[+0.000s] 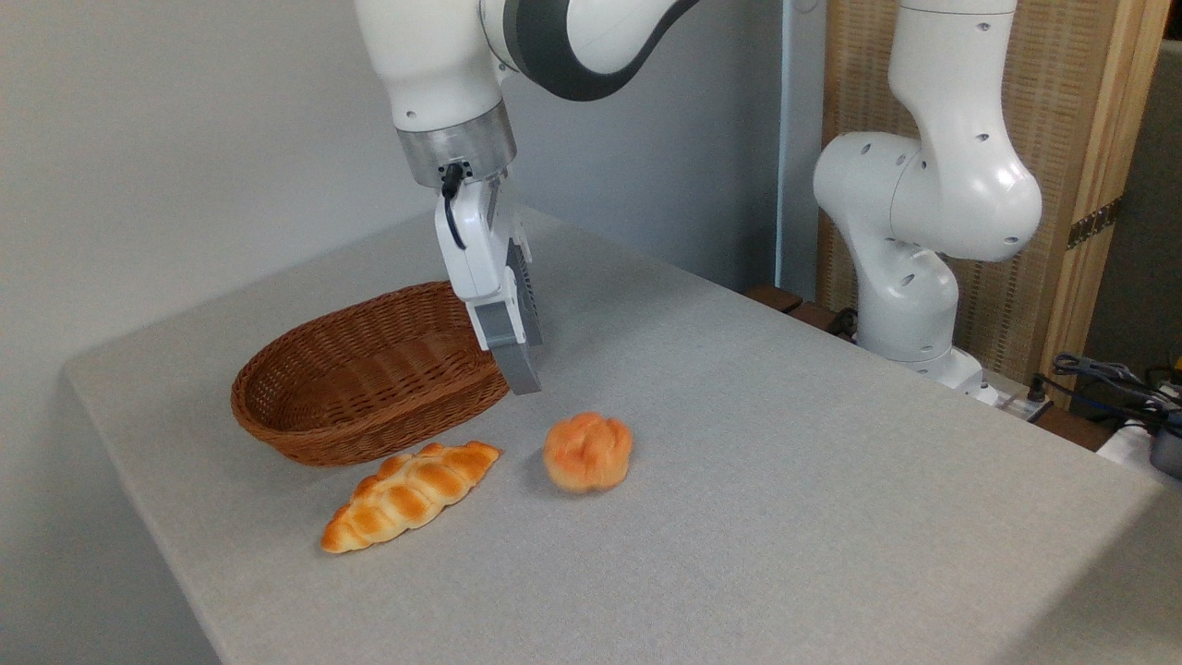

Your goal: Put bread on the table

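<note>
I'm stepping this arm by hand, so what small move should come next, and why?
Probably lift the gripper straight up and away. The bread lies on the table, outside the basket and right of the braided loaf, with nothing between the fingers, though blur hides whether it has settled.

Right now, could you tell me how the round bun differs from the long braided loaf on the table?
The bun is small, round and swirled on top; the braided loaf is long with pointed ends. The bun looks slightly blurred, as if just dropped; the loaf is sharp. The bun lies right of the loaf, farther from the basket. Both are orange-golden and lie on the table, outside the basket.
</note>
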You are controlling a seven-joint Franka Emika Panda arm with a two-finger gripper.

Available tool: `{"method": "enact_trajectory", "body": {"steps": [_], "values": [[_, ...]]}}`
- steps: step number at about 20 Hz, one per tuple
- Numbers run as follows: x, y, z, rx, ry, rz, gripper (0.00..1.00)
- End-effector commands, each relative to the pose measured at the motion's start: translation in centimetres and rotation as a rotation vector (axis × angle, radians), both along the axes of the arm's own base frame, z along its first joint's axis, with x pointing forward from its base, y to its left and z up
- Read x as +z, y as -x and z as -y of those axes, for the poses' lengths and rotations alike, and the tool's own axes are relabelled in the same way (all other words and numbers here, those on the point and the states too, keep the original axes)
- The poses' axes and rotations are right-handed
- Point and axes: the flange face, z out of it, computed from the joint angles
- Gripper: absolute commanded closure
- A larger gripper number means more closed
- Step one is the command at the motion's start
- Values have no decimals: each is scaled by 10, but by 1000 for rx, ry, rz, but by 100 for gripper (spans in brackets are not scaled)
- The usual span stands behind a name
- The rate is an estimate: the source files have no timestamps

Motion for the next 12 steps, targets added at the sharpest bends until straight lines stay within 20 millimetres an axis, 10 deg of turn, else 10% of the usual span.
{"method": "enact_trajectory", "body": {"steps": [1,5,12], "values": [[47,-15,-12,196,35,98,0],[80,-39,-32,562,99,136,0],[111,-72,-75,709,106,116,0]]}}
